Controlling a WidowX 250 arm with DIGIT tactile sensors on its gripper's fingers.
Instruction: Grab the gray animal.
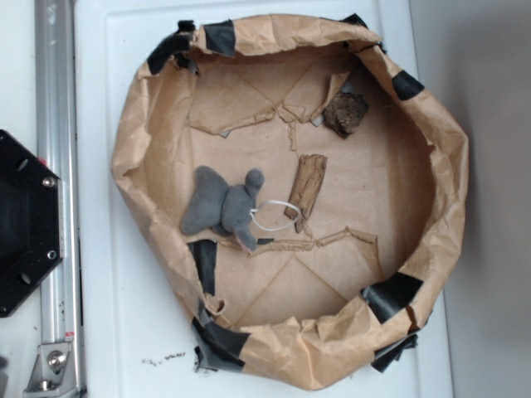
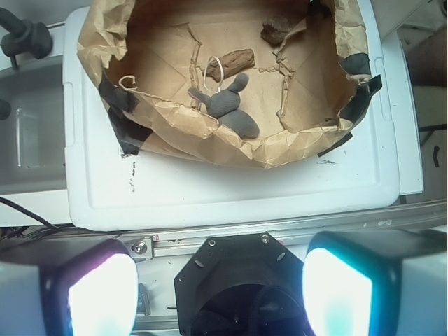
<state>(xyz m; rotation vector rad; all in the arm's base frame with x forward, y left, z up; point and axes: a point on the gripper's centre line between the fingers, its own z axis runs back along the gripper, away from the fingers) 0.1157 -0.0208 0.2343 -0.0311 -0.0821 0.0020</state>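
The gray animal (image 1: 224, 207) is seen lying at 9 o'clock inside the paper-lined bowl (image 1: 415, 116), beside the wood stick (image 1: 307, 186). The gripper (image 2: 220, 287) is held open, well apart, outside the rim. Descent over the plump body is advised, clear of the white loop (image 1: 274, 215). Fingertips are cropped and glare-washed.

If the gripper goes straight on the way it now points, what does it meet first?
Probably the black base plate that shows between the open gripper's fingers, not the gray animal; depth is unclear.
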